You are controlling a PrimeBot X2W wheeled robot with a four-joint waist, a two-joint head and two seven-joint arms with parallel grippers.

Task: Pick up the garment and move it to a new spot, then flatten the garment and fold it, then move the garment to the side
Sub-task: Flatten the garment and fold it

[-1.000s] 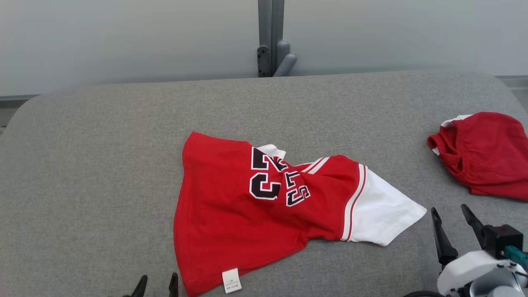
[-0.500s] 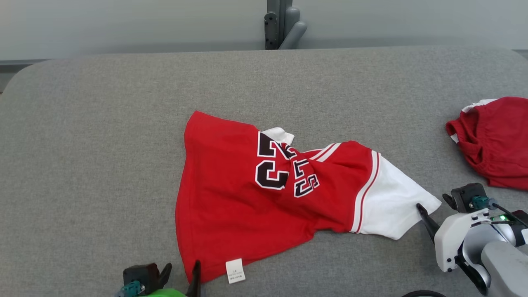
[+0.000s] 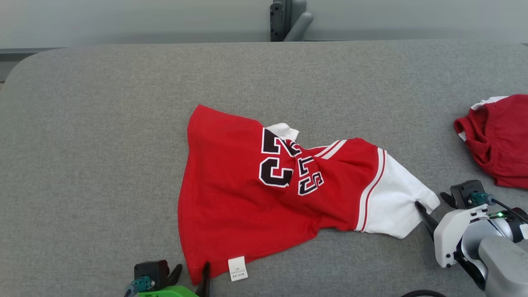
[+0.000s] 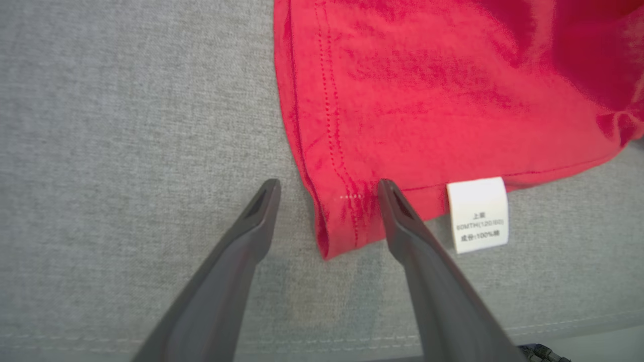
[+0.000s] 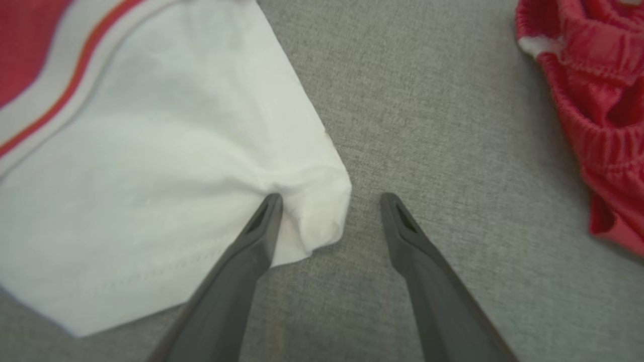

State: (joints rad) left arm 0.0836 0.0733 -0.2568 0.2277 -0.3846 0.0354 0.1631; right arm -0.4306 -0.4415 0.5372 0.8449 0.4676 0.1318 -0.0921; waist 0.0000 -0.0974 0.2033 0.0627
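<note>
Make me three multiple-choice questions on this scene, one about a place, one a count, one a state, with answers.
1. The white care label on the red jersey with the black number 23 sits: A) at the hem corner by the left claw; B) at the neck; C) on the wall.
2. Red garments on the grey fabric surface: A) one; B) two; C) four.
3. The right claw is: A) shut on cloth; B) open around a corner of the white sleeve; C) shut above bare fabric.
Answers: 1 A, the label hangs off the hem beside that claw. 2 B, the jersey plus a crumpled red garment at the right. 3 B, its jaws stand apart with the sleeve corner between them.
</note>
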